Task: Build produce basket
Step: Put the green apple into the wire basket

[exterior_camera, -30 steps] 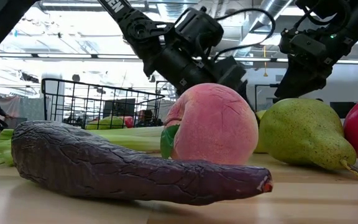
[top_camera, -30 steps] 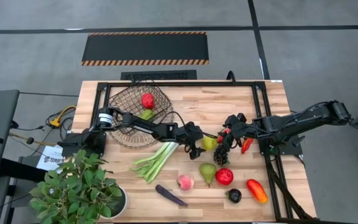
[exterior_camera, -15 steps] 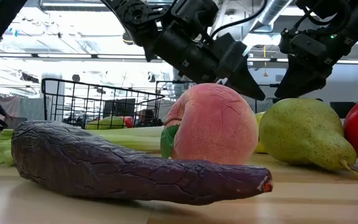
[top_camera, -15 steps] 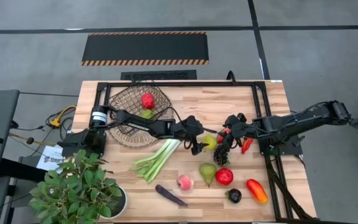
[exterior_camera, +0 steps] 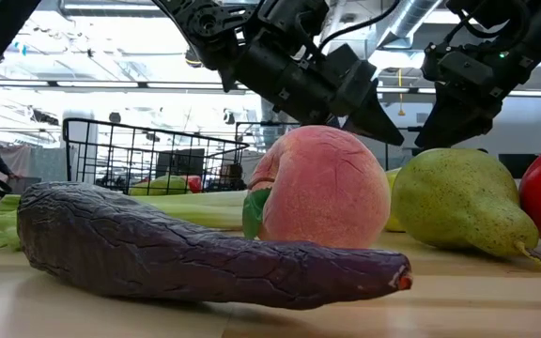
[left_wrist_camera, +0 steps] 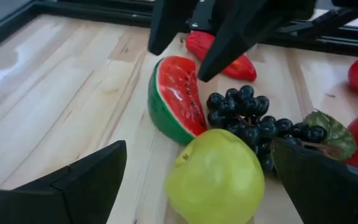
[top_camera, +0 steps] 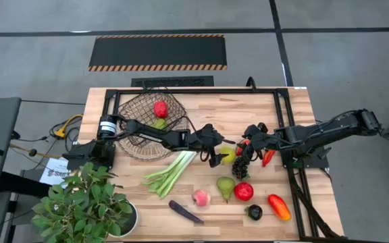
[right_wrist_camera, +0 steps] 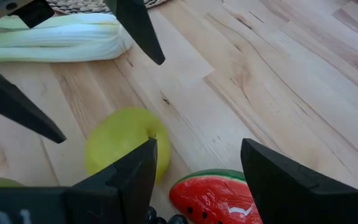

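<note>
the left gripper (top_camera: pixel 223 156) sits over the middle of the table with its fingers spread wide, one on each side of a yellow-green apple (left_wrist_camera: pixel 216 177) but not yet touching it. just beyond the apple lie a watermelon slice (left_wrist_camera: pixel 174 98), a bunch of dark grapes (left_wrist_camera: pixel 253 123) and a red chilli (left_wrist_camera: pixel 219 53), all crowded close. the right gripper (top_camera: pixel 247 144) hovers over that same cluster from the other side, its fingers apart too and holding nothing. farther out on the near side of the table are a celery stalk (top_camera: pixel 171 171), a peach (top_camera: pixel 200 197), a green pear (top_camera: pixel 225 186), a red apple (top_camera: pixel 244 191) and an aubergine (top_camera: pixel 186 212). the basket (top_camera: pixel 140 128) stands at the far left of the table, well apart from the apple, with a red fruit (top_camera: pixel 160 109) and a green one (top_camera: pixel 158 123) already inside.

the apple looks smooth, round and rigid, probably light; it would likely roll or squirt out if pinched off centre. best taken across its widest girth, fingers level, closing gently. the grapes and watermelon sit so near that a careless close could nudge them
</note>
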Controlling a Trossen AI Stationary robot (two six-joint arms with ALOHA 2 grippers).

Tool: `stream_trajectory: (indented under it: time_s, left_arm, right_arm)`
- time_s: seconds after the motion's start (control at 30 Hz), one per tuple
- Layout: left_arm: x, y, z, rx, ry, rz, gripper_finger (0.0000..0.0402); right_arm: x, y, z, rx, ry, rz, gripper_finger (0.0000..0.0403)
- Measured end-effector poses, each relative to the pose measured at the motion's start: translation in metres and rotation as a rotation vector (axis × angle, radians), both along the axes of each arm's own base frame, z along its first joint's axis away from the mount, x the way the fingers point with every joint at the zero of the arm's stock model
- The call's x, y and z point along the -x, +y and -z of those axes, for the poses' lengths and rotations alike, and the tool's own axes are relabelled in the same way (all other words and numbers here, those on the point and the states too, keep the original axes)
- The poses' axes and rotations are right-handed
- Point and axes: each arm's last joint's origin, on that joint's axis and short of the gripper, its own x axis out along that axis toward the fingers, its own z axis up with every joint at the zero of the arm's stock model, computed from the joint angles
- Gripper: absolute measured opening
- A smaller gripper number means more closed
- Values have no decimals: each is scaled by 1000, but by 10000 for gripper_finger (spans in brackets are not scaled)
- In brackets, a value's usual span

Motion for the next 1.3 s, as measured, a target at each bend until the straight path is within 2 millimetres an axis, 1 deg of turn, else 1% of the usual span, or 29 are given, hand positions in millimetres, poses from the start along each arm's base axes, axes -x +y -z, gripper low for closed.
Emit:
stream_trajectory:
  time_s: [0.23,0.5,0.6,0.7,1.0,1.07,1.23,1.3]
  left_arm:
    - [-1,-1,-1,-64,-6,57,384]
    - [-1,-2,-2,-88,-15,94,384]
    - [-5,-2,8,-81,-17,101,384]
    - [-8,-3,24,-57,4,117,384]
    - [-8,-3,24,-59,6,131,384]
    - [-10,-3,29,-60,6,133,384]
    - [-11,-3,49,-41,55,137,384]
    - [-14,-4,53,-30,37,143,384]
  right_arm:
    - [0,0,0,0,0,0,255]
    - [0,0,0,0,-1,0,255]
    - [0,0,0,0,-1,0,255]
    - [0,0,0,0,-3,1,255]
    - [-1,0,0,0,-8,2,255]
    - [-1,0,0,0,-8,2,255]
    - [-1,0,0,-1,-9,2,255]
    - [-1,0,0,0,-9,2,255]
